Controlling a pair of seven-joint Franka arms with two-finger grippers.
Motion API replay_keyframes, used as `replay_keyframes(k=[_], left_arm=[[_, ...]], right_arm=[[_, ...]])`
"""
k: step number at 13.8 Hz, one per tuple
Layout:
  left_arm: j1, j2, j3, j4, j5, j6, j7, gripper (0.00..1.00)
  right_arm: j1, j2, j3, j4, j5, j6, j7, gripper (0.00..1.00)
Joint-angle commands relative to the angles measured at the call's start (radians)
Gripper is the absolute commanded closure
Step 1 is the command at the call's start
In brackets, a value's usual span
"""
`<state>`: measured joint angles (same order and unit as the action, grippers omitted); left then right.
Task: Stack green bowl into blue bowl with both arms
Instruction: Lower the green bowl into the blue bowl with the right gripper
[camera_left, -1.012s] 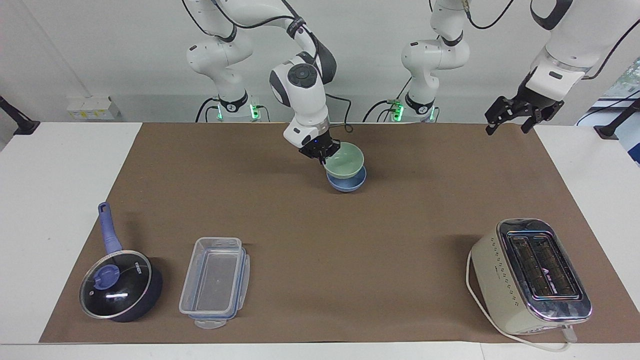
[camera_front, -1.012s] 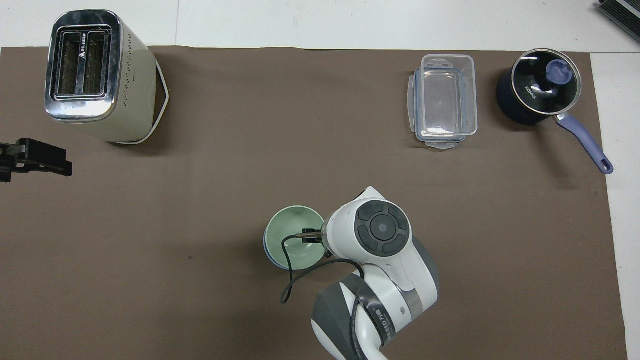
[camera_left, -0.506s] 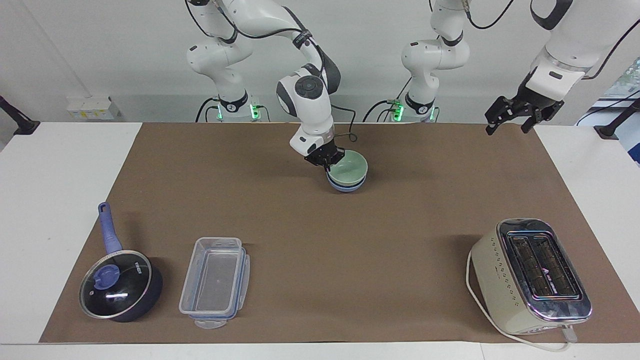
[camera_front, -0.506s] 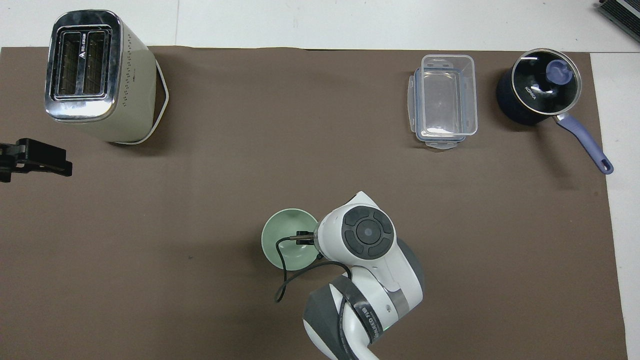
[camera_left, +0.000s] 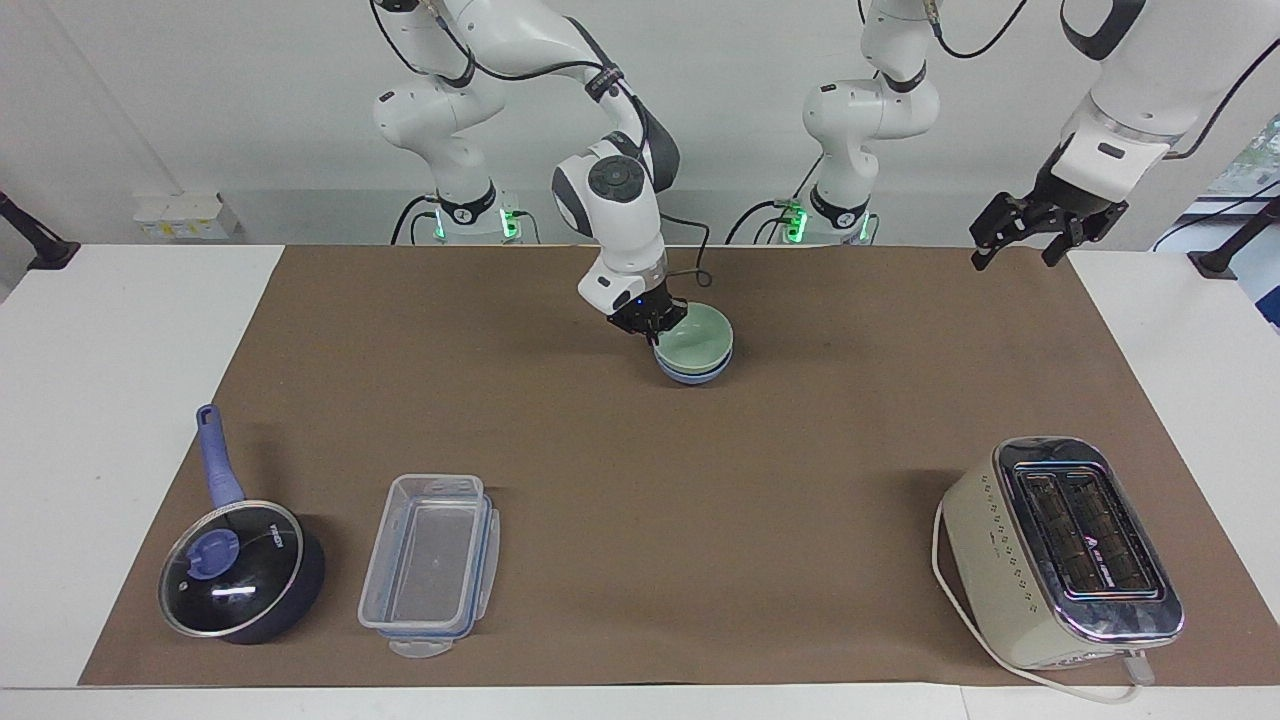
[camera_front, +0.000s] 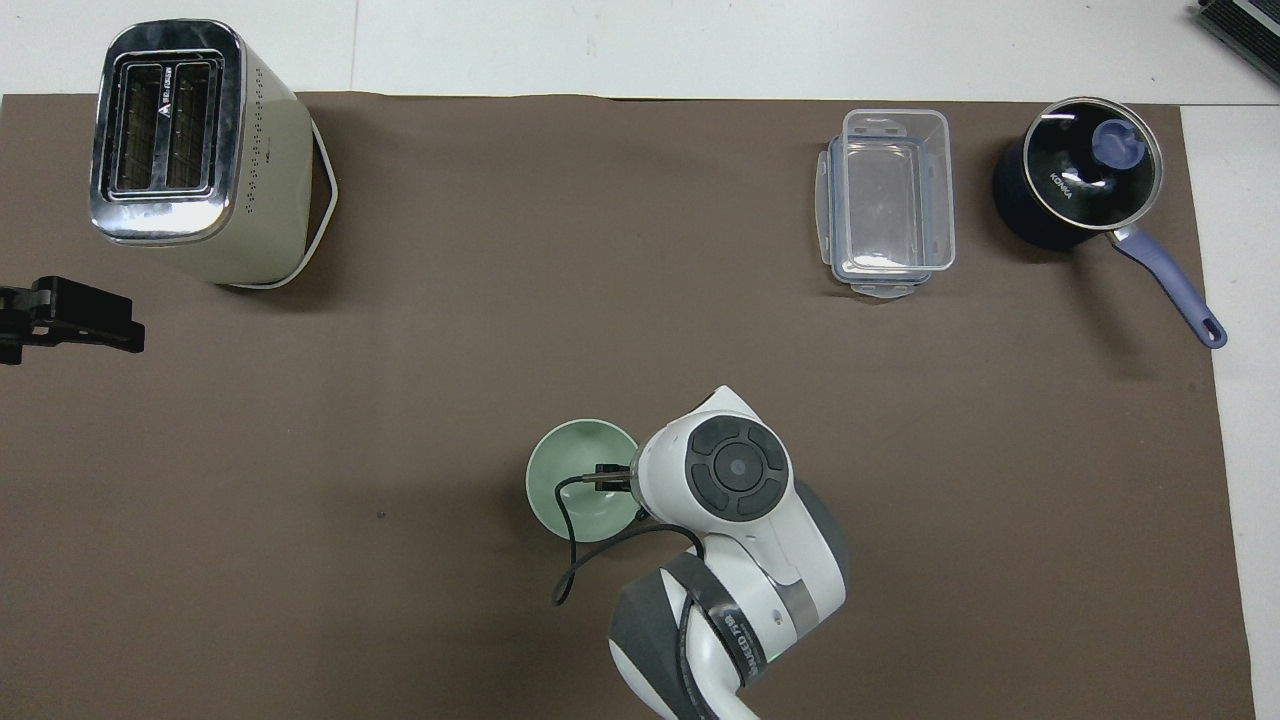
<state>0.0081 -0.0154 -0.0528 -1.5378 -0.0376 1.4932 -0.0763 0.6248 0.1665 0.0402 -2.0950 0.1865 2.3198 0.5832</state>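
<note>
Green bowl (camera_left: 698, 335) nested | blue bowl (camera_left: 693, 372) visible facing view only

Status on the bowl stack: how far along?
Done: the green bowl sits nested in the blue bowl, near the robots at mid-table. In hand: the right gripper is at the green bowl's rim; whether it grips cannot be told. Left: let go and lift clear. The left gripper waits open in the air at its own end of the table.
</note>
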Motion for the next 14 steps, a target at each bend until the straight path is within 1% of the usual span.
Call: replay_keyframes(k=[1, 5, 14], left_arm=[[0.009, -0.023, -0.005, -0.027, 0.021, 0.010, 0.009, 0.00], [0.009, -0.023, -0.005, -0.027, 0.021, 0.010, 0.009, 0.00], [0.009, -0.023, -0.005, -0.027, 0.021, 0.010, 0.009, 0.00]], right_arm=[[0.006, -0.004, 0.000, -0.014, 0.022, 0.024, 0.014, 1.00], [0.021, 0.010, 0.000, -0.014, 0.022, 0.044, 0.015, 1.00], [0.021, 0.011, -0.002, -0.013, 0.013, 0.043, 0.015, 1.00]])
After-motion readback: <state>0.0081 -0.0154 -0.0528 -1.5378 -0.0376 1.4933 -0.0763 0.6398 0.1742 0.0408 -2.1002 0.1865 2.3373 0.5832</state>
